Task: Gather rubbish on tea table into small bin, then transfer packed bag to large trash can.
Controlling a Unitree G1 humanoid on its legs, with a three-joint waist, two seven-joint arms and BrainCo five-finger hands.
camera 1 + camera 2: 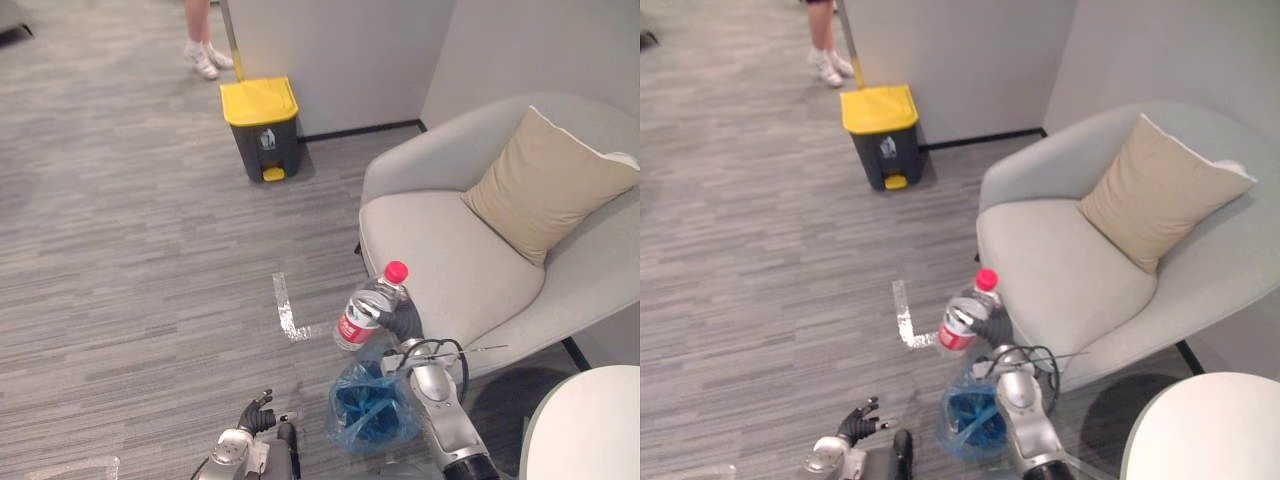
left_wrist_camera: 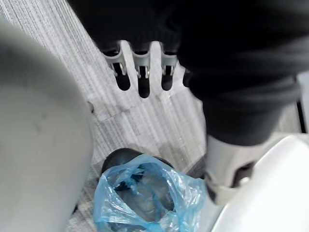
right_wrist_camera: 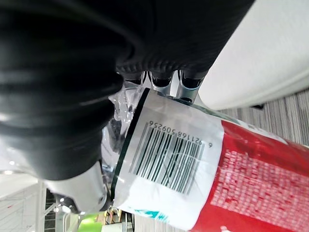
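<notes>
Gathering step. The right hand [image 1: 404, 322] had its fingers curled round a plastic bottle [image 1: 364, 310], red cap uppermost, held just above the blue-bagged small bin [image 1: 370, 410]. The left hand [image 1: 256, 414] hung relaxed and empty. Judged next move: lower the bottle and release it over the bag's mouth — the large trash can [image 1: 261, 127] stood well apart.

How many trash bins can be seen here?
2: a yellow-lidded pedal bin by the far wall, and a small blue-bagged bin on the floor before the armchair.
</notes>
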